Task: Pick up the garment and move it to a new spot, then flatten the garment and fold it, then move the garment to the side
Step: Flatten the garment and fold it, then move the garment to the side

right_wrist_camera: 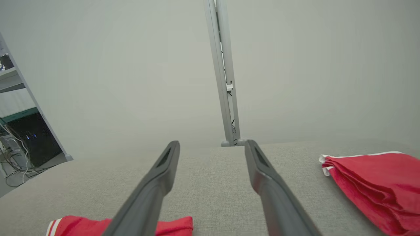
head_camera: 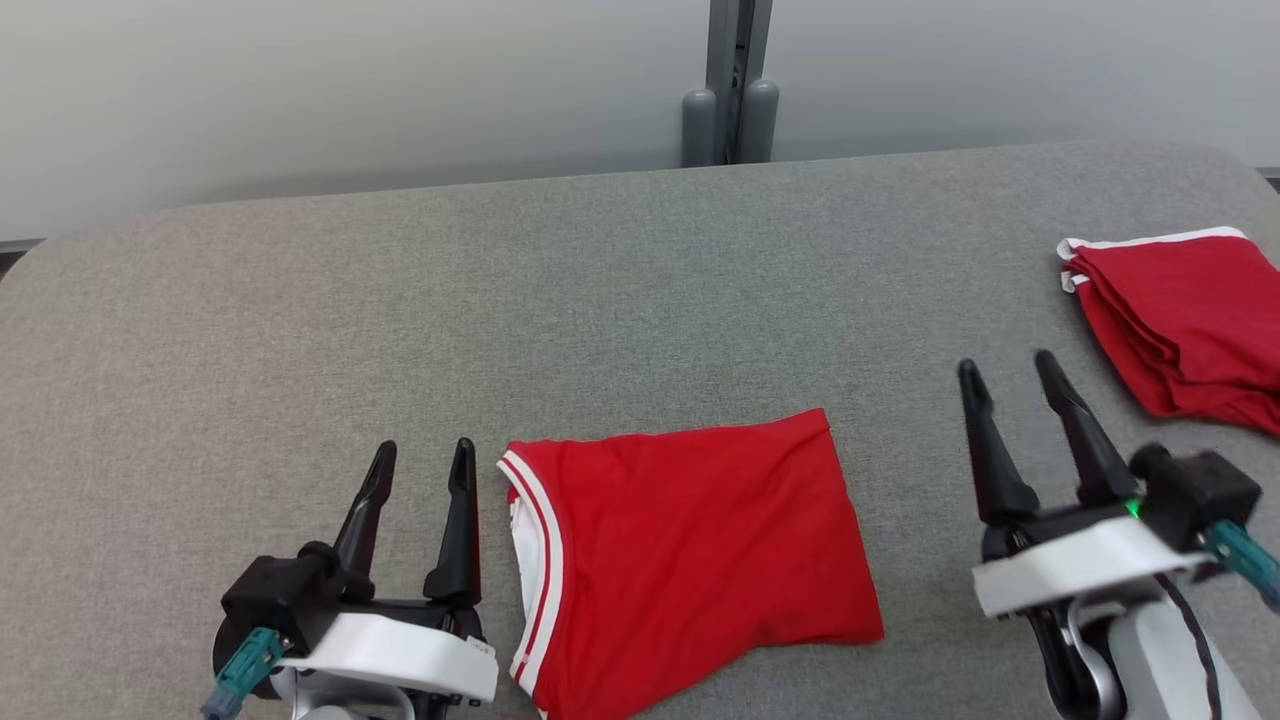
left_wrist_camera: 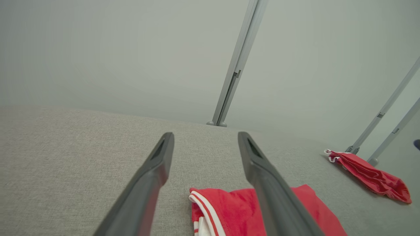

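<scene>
Two pairs of fingers, both spread wide, both holding nothing.

At the lower left of the head frame my left fingers [head_camera: 458, 520] hover just beside the garment's striped edge without touching it.

The garment [head_camera: 690, 540] lies in the lower middle of the frame on the grey table [head_camera: 300, 300], between my two pairs of fingers. It is red, with a red-and-white striped band down its left edge and a sliver of white showing inside that opening. It looks folded into a rough rectangle, fairly flat, with a few soft creases and a slanting top edge.

My right fingers [head_camera: 985, 440] stand at the lower right, well apart from the garment's right edge. Past them, at the right edge of the frame, sits a pile [head_camera: 1180, 320] of folded red cloth with white trim.

I judge the fold done and the move to the side due. To do it well I should come in low from both short edges, pinch through every layer at once, and lift both ends evenly so the fold does not fall open. The cloth looks thin and limp, so I would carry it taut and set it down squarely.
</scene>
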You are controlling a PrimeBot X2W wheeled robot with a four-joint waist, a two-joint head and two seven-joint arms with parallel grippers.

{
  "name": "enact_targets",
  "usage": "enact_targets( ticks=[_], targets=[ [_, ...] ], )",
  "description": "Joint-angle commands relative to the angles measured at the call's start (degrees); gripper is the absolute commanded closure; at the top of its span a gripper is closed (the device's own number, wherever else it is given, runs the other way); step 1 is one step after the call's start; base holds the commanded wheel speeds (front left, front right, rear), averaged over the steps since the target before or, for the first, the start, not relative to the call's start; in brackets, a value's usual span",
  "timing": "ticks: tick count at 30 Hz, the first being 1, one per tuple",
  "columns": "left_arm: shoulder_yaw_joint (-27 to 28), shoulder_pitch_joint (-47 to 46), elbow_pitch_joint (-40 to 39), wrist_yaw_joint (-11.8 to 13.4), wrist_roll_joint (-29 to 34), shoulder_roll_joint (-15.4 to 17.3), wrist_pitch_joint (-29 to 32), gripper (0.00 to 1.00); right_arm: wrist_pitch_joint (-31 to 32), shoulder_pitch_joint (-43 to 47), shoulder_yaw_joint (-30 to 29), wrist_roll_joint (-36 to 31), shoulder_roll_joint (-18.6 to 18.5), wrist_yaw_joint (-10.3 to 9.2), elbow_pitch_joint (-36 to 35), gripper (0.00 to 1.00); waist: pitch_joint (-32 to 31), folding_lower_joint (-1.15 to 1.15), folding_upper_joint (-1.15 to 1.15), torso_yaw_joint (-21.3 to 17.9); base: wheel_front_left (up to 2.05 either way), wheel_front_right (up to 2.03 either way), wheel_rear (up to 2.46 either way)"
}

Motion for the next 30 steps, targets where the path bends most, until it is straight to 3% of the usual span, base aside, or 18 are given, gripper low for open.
enact_targets(
  ticks=[1,6,10,30],
  targets=[
    [0.9,1.1,-0.3,0.6,1.4,0.1,-0.4,0.00,-0.4,4.7,-3.4,-3.6,1.0,0.02,-4.4,0.00,-0.2,0.00,0.00,-0.4,0.00,0.00,0.00],
    [2.9,3.0,-1.1,0.8,3.8,-0.4,-0.4,0.00,-0.5,10.8,-7.2,-7.5,2.2,0.02,-10.8,0.00,-0.6,0.00,0.00,-0.5,0.00,0.00,0.00],
    [4.8,4.7,-1.3,0.1,5.8,-1.1,-0.4,0.00,-0.5,13.7,-7.8,-5.9,2.4,0.01,-13.4,0.00,-0.9,0.00,0.00,-0.2,0.00,0.00,0.00],
    [9.7,8.3,0.4,-3.5,10.3,-4.6,-0.4,0.00,-0.6,15.6,-8.7,-5.3,2.4,0.02,-11.7,0.00,-2.9,0.00,0.00,0.3,0.00,0.00,0.00]
  ],
)
